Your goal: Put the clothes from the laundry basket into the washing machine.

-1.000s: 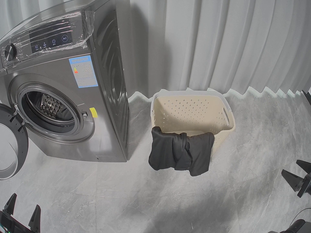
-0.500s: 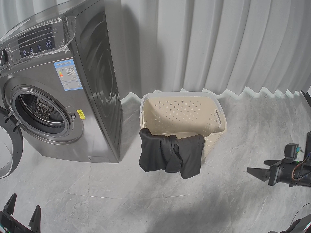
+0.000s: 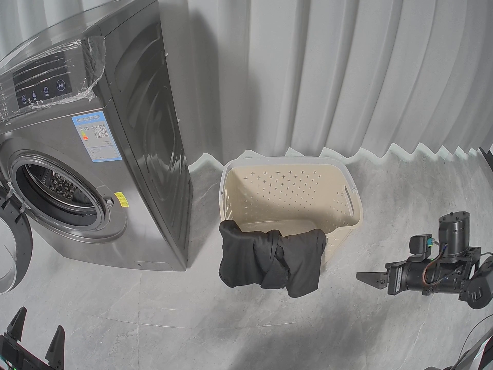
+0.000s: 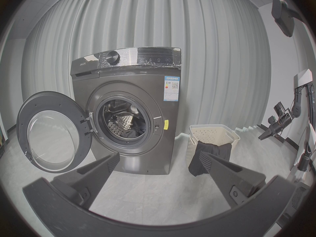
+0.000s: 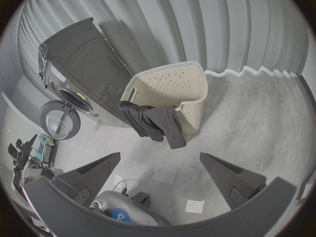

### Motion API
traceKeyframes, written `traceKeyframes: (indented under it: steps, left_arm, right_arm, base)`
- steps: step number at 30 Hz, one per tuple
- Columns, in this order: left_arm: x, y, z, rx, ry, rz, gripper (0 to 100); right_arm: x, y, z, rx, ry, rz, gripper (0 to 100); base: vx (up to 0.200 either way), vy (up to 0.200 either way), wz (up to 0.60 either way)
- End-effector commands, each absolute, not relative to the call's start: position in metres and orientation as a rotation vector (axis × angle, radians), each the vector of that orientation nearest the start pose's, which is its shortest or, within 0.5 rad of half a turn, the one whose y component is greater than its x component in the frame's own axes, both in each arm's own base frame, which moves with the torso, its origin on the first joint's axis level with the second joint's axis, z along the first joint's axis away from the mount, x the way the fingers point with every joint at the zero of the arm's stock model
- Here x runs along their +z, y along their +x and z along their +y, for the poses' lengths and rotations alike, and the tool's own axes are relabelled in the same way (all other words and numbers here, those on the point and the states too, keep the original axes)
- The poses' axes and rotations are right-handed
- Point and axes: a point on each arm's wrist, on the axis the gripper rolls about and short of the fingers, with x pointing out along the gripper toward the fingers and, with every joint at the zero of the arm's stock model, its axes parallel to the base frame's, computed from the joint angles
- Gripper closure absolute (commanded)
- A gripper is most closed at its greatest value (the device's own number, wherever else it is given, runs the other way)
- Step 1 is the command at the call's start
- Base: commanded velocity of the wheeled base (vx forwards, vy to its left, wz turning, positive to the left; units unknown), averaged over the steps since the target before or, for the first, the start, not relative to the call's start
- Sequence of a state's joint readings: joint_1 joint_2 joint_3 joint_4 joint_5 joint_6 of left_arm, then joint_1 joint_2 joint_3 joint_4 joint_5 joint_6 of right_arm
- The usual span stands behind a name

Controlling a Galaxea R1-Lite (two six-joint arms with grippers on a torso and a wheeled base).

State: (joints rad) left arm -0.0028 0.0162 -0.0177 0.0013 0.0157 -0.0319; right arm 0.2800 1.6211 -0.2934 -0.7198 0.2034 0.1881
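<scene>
The grey washing machine (image 3: 102,145) stands at the left with its round door (image 3: 13,247) swung open and the drum (image 3: 54,191) exposed. Right of it sits a cream laundry basket (image 3: 287,163). A dark garment (image 3: 269,258) hangs over the basket's near rim and down its front. My right gripper (image 3: 371,279) hovers open to the right of the basket, pointing toward it, with nothing held. In the right wrist view the garment (image 5: 154,122) lies beyond the open right gripper (image 5: 159,155). My left gripper (image 3: 36,330) is open and low, facing the drum (image 4: 125,120).
White pleated curtains (image 3: 334,62) close off the back. Bare grey stone floor (image 3: 169,304) stretches between me, the machine and the basket. A small paper slip (image 5: 194,206) lies on the floor near my base.
The head camera has turned, shifting the machine and basket leftward in the picture. My right arm has come in from the right edge toward the basket. The left gripper has stayed put.
</scene>
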Motion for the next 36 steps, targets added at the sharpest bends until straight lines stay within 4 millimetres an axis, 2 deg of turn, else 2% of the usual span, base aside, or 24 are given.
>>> traceKeyframes:
  steps: [1, 10, 28, 36]
  left_arm:
    - [0.076, -0.023, 0.000, 0.014, -0.032, 0.000, 0]
    - [0.076, -0.023, 0.000, 0.014, -0.034, 0.000, 0]
    - [0.076, -0.023, 0.000, 0.012, -0.037, 0.001, 0]
    - [0.076, -0.023, 0.000, 0.012, -0.037, 0.001, 0]
  right_arm:
    - [0.058, 0.233, 0.078, 0.416, 0.150, 0.725, 0]
    - [0.040, 0.264, 0.114, 0.414, 0.203, 0.736, 0]
    - [-0.005, 0.301, 0.136, 0.404, 0.186, 0.771, 0]
    - [-0.012, 0.318, 0.146, 0.392, 0.198, 0.743, 0]
  base:
    - [0.000, 0.000, 0.00]
    - [0.000, 0.000, 0.00]
    - [0.000, 0.000, 0.00]
    - [0.000, 0.000, 0.00]
